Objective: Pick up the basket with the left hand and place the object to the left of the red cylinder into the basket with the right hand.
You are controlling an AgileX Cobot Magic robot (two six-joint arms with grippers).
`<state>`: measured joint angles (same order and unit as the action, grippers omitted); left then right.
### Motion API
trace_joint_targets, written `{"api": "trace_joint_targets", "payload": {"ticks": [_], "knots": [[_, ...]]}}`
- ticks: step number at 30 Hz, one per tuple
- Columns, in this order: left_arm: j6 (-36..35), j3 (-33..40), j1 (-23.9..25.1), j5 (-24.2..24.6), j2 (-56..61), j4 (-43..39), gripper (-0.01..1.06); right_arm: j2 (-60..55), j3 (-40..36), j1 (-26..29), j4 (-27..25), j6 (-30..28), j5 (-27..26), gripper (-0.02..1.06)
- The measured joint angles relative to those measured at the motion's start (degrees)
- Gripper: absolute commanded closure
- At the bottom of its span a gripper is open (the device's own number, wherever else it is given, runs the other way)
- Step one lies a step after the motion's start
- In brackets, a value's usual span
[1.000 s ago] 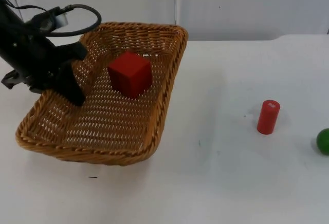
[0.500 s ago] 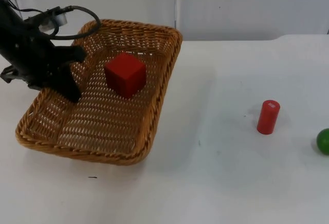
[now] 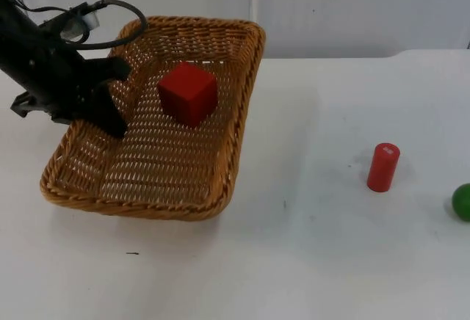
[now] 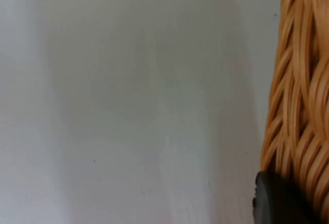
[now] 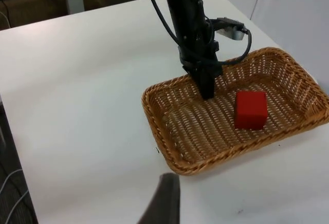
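Note:
A woven wicker basket point(image 3: 183, 206) sits at the left of the white table point(image 3: 330, 261), and a red cube point(image 3: 189, 93) rests inside it toward the far side. My left gripper point(image 3: 110, 118) is shut on the basket's left rim, one finger reaching down inside the wall. The left wrist view has the basket's weave point(image 4: 303, 106) right beside a black fingertip point(image 4: 277, 201). The red cylinder point(image 3: 383, 166) stands upright at the right, well apart from the basket. From the right wrist view, my right gripper point(image 5: 164, 203) hangs high above the table, looking at the basket point(image 5: 169, 131), the cube point(image 5: 251, 109) and the left gripper point(image 5: 206, 88).
A green round object point(image 3: 462, 202) lies at the table's right edge, just right of the cylinder. The grey partition wall point(image 3: 352, 4) closes off the far side. Open table top stretches between basket and cylinder.
The left gripper has carried the basket a little to the right and toward the wall. The cube moved with it and shifted slightly inside. The cylinder has stayed put.

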<state>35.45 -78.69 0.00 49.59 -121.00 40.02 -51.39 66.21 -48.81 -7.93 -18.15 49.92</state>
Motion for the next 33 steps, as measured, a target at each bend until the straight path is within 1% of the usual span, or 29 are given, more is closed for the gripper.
{"api": "trace_joint_targets", "payload": {"ticks": [3,6,11,18,20,24,30,33], "knots": [[0.0,0.0,0.0,-0.1,-0.1,0.0,1.05,-1.3,0.0,0.0,0.0,0.0,-0.9,0.27],[0.1,0.0,0.0,0.0,-1.3,0.3,1.05,-4.1,0.0,0.0,-0.6,0.0,-3.6,0.27],[0.8,0.2,0.0,-0.8,-4.1,0.4,1.05,-6.2,0.0,0.0,-1.0,0.0,-5.9,0.27],[1.7,-0.4,0.0,-2.3,-5.8,0.4,1.05,-6.2,0.0,0.0,-1.3,-0.4,-6.3,0.27],[1.7,-1.1,0.0,-1.8,-6.6,0.4,1.05,-6.2,0.0,0.0,-1.3,-0.4,-6.3,0.27],[1.7,-3.7,0.0,1.5,-8.9,0.4,1.05,-6.2,0.0,0.0,-1.4,-1.1,-6.3,0.27],[0.6,-4.0,0.1,3.3,-10.2,0.9,1.05,-6.2,0.0,0.0,-1.4,-1.3,-6.3,0.27],[0.3,-4.0,0.1,3.4,-10.3,0.9,1.05,-6.2,0.0,0.0,-1.4,-1.3,-6.3,0.27]]}}
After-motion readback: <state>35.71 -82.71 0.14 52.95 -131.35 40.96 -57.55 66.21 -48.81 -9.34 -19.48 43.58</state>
